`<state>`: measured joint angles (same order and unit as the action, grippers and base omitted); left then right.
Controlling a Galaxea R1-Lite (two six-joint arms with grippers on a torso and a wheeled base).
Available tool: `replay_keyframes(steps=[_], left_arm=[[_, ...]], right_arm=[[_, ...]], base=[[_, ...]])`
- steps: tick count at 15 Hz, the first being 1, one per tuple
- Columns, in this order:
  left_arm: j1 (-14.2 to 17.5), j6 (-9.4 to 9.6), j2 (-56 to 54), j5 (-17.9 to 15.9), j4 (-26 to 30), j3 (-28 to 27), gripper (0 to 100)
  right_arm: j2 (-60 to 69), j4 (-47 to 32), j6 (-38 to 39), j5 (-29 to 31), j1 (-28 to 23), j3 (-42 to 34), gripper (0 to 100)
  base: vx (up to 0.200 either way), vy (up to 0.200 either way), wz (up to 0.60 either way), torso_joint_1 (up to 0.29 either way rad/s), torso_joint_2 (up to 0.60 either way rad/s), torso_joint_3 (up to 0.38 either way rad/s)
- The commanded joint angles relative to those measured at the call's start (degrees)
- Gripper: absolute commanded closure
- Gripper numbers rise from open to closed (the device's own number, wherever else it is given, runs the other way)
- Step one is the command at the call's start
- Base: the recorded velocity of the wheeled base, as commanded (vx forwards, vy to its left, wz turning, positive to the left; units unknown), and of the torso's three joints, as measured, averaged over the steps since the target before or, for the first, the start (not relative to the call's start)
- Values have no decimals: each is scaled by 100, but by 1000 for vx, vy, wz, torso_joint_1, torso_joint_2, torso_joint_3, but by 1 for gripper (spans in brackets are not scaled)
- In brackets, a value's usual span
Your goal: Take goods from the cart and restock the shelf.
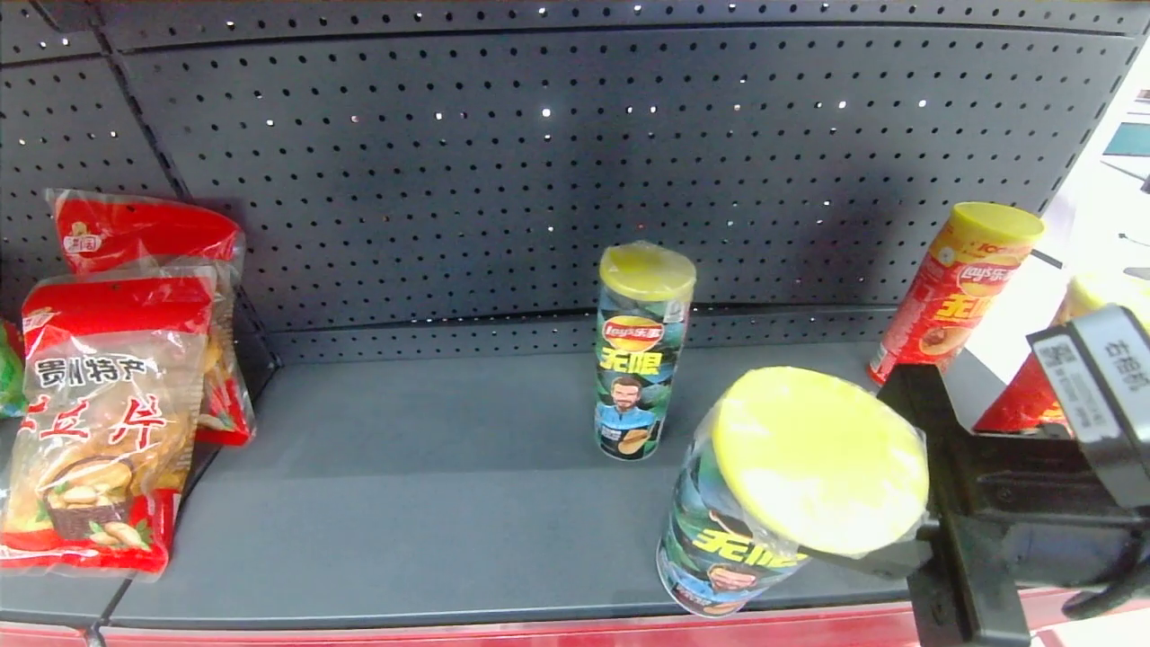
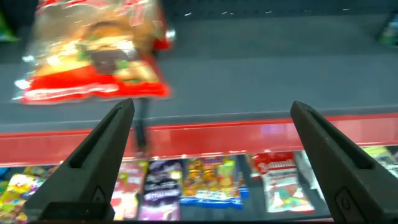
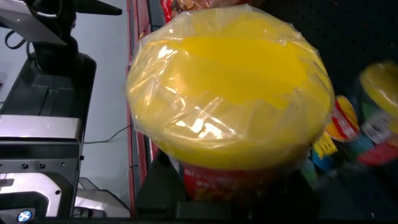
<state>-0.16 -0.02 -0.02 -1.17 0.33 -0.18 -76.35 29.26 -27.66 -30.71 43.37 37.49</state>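
my right gripper [image 1: 916,485] clamped on chip can [image 1: 773,503], tilted at shelf [image 1: 404,503] front. light stiff tube, slick film wrap: i'd grip mid-body. left gripper [image 2: 211,158] spread wide, empty.

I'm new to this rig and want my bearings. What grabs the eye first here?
The tilted green canister with its big yellow lid, at the front edge of the shelf on the right, clamped in the right gripper. Behind it a matching canister stands upright mid-shelf, and red snack bags lean at the far left.
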Motion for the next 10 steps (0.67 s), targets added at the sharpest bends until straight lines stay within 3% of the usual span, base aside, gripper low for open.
replay_keyframes(steps=[1,10], left_arm=[[-11,-15,2,3,2,1,0],[-11,-85,2,3,11,1,0]], right_arm=[[6,1,-3,-5,13,-4,100],[41,1,-3,-14,13,4,100]], base=[[0,0,0,0,0,0],[0,0,0,0,0,0]])
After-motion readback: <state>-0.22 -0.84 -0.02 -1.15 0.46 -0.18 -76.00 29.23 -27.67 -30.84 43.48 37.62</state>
